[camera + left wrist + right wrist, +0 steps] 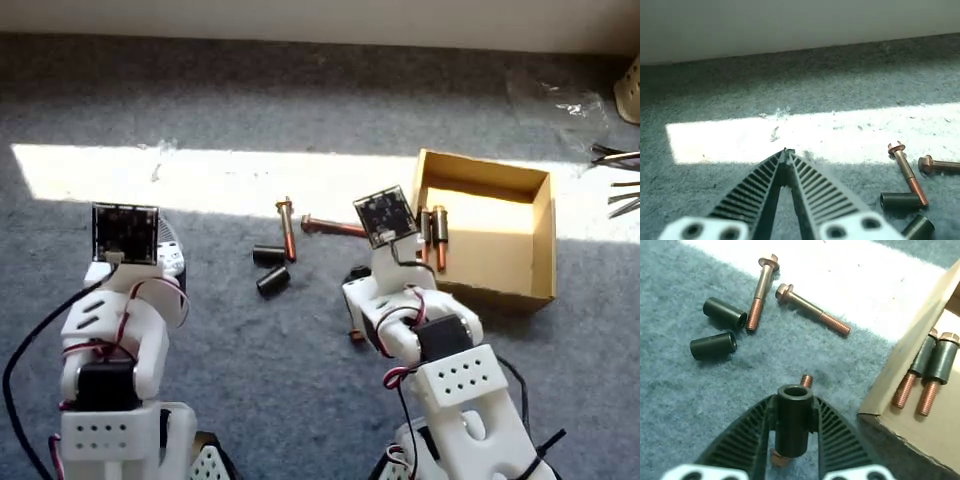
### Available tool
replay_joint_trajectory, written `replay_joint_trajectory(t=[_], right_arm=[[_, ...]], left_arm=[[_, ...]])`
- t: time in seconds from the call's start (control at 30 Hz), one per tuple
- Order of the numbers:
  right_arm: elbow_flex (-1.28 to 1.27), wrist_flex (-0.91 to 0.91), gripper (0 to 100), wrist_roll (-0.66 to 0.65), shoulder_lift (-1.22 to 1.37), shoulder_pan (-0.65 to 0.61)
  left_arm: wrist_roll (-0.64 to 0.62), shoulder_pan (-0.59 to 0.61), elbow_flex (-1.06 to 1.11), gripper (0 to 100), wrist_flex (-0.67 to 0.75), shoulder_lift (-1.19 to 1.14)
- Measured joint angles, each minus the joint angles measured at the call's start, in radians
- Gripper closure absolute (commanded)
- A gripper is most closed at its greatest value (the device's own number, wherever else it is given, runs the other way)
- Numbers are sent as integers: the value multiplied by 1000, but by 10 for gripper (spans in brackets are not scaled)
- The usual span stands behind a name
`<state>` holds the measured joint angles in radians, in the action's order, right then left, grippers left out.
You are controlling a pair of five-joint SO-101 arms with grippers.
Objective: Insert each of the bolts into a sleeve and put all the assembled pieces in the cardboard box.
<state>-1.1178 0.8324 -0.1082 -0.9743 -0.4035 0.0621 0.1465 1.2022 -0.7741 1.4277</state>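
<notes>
Jaws of the right gripper [794, 400] are closed on a black sleeve [794, 426]; its open end points away from the wrist and the hole looks empty; under it a copper bolt [806, 380] lies on the grey, carpet-like desk [300, 400], with the threaded tip showing beyond the sleeve and the head showing on the wrist side; one cannot tell whether the sleeve touches this bolt. Just beside the gripper stands the cardboard box [495, 260], open at the top; inside it two assembled pieces [941, 360] lie side by side against the wall nearest the gripper, each one a bolt in a dark sleeve. On the other side of the gripper two loose bolts [761, 290] lie on the desk with their heads near each other; two loose sleeves [724, 313] lie beside them, and one of these sleeves is touching the thread end of a bolt. The left gripper [786, 152] is well apart from these parts; its jaws are closed together and hold nothing; they point at the edge of a band of sunlight [200, 180] that crosses the desk.
</notes>
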Motion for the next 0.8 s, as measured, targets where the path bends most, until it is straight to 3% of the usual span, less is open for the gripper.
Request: replay_joint_trajectory(t=[0.27,0.57,0.8], right_arm=[[-28,-61,994,0,0,18],[-28,-68,994,91,0,101],[-28,-68,994,91,0,106]], left_arm=[[-2,-120,-210,993,0,-374],[-6,-269,-384,993,0,-749],[-161,-328,-532,993,0,-996]])
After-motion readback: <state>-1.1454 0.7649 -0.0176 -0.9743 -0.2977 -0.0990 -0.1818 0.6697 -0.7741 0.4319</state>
